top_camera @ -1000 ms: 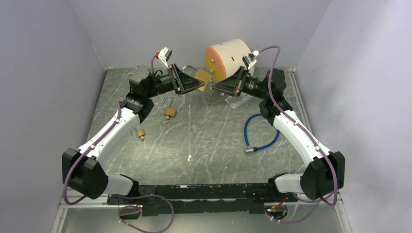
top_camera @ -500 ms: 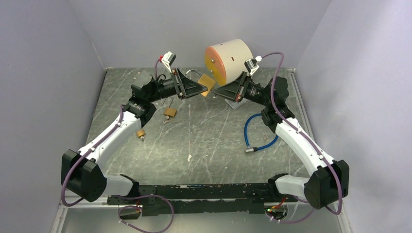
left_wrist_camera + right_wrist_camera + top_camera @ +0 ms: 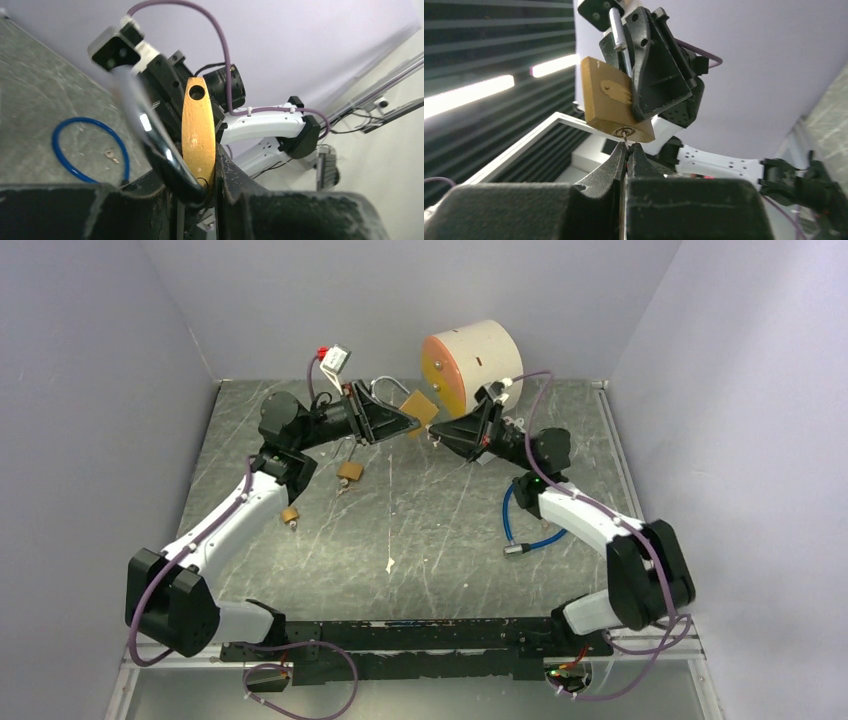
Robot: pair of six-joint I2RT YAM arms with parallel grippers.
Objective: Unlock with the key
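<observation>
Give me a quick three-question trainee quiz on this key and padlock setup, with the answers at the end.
1. True or false: the left end effector holds the brass padlock up off the table.
2. The right end effector pinches: A) the key; B) a screwdriver; C) nothing.
3. How many other padlocks lie on the table?
Key: 1 true; 2 A; 3 two.

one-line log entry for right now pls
left gripper: shut on padlock, raised | right gripper: shut on key, tip at keyhole | lock state: cannot tell
</observation>
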